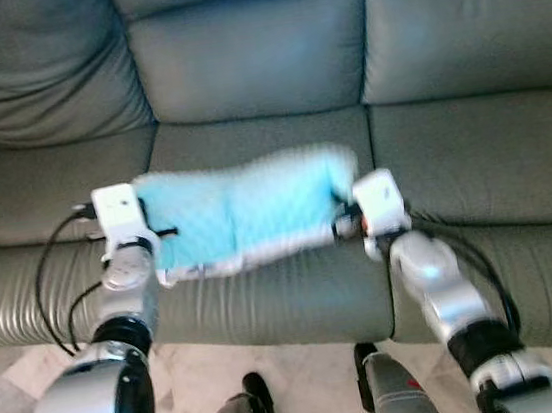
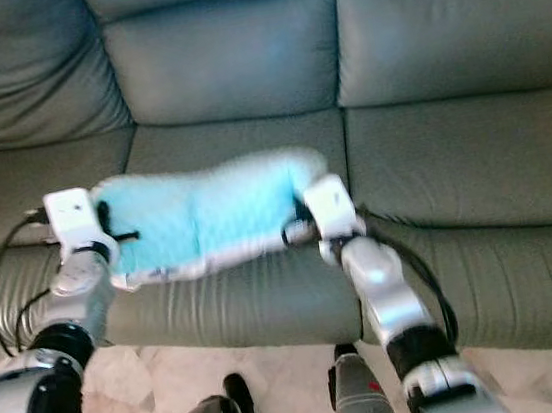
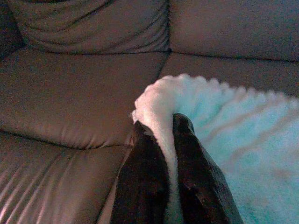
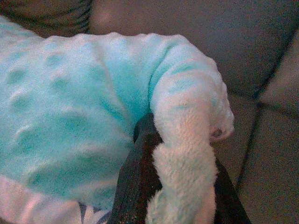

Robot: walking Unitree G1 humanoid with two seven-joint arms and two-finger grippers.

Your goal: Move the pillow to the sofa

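Two silver arms reach forward over a pale floor [image 1: 305, 359]. The left claw [image 1: 153, 232] is clamped on the left end of the pillow [image 1: 246, 210], its black fingers [image 3: 191, 182] pinching the fluffy white edge between them. The right claw [image 1: 343, 220] grips the right end, fur bulging over its fingers [image 4: 140, 177]. The turquoise pillow stretches between the two claws above the front of the middle seat of the grey sofa [image 1: 471, 152]; whether it touches the seat cannot be told.
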